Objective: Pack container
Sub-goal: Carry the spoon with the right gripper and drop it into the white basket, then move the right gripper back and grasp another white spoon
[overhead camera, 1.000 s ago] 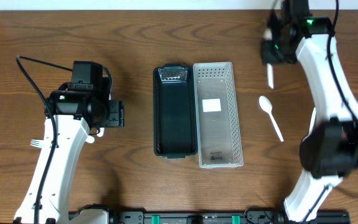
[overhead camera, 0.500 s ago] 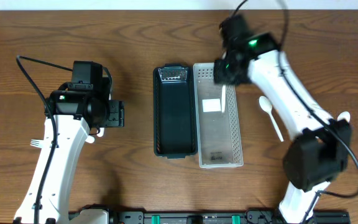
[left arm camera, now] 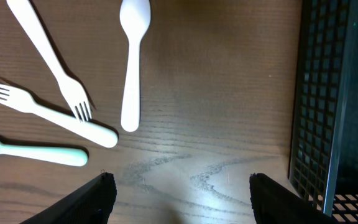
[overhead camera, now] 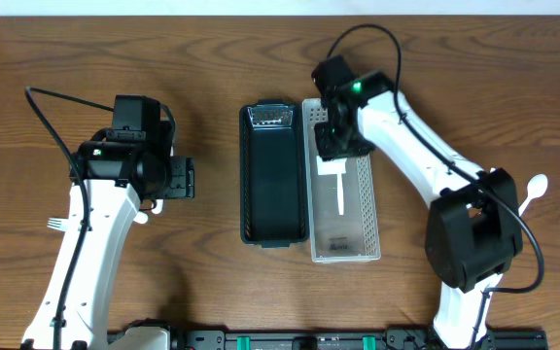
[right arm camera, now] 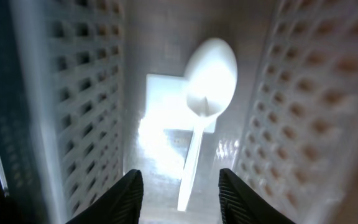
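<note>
A white perforated container (overhead camera: 358,243) stands beside a black container (overhead camera: 272,185) at the table's middle. My right gripper (overhead camera: 341,146) is open above the white container's far half. A white spoon (right arm camera: 207,81) lies on the container floor between and ahead of my open fingers (right arm camera: 182,199), its handle (overhead camera: 340,192) showing in the overhead view. My left gripper (overhead camera: 181,179) is open and empty over bare table (left arm camera: 185,199), left of the black container (left arm camera: 334,93).
Loose cutlery lies by the left arm: a white spoon (left arm camera: 132,62), two white forks (left arm camera: 55,56) (left arm camera: 48,112) and a pale green handle (left arm camera: 36,151). One fork tip (overhead camera: 56,224) shows overhead. Another white spoon (overhead camera: 534,188) lies at the far right.
My right arm swung from the far right corner to above the white container with a white utensil. The spoon now lies in the container and the fingers are apart. The left arm has not moved.
</note>
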Robot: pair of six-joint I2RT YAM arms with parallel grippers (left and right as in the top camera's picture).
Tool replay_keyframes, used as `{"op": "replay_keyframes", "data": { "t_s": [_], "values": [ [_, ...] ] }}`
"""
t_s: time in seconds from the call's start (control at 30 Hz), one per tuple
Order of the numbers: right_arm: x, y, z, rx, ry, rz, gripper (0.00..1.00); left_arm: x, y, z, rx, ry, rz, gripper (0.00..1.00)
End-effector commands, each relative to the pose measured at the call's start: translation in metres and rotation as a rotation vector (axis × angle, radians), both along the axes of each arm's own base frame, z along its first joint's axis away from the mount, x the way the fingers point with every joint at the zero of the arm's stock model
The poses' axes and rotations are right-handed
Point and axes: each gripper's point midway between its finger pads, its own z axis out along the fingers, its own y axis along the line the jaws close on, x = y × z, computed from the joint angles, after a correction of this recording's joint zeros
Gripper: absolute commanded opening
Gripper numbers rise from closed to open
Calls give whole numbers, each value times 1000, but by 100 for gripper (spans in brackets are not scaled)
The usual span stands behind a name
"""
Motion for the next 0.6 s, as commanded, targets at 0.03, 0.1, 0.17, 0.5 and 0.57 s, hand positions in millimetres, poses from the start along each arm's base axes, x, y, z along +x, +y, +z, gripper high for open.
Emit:
{"op": "replay_keyframes", "data": {
  "t_s": [0.03, 0.1, 0.17, 0.5, 0.57],
  "values": [
    [43, -34, 95, -43, -250, 36, 62, 4, 2, 5, 13, -13, -3, 72],
    [54, -58, 129, -69, -331, 24, 83, 4, 2, 5, 13, -13, -3, 72],
    [58, -82, 155, -82, -383, 29, 95, 4, 2, 5, 13, -13, -3, 73],
    [1, -181, 207, -116, -372, -159, 99, 4, 2, 5, 13, -13, -3, 98],
    [-15, -185, 214, -125, -364, -164, 99, 4, 2, 5, 13, -14, -3, 98]
  ]
}}
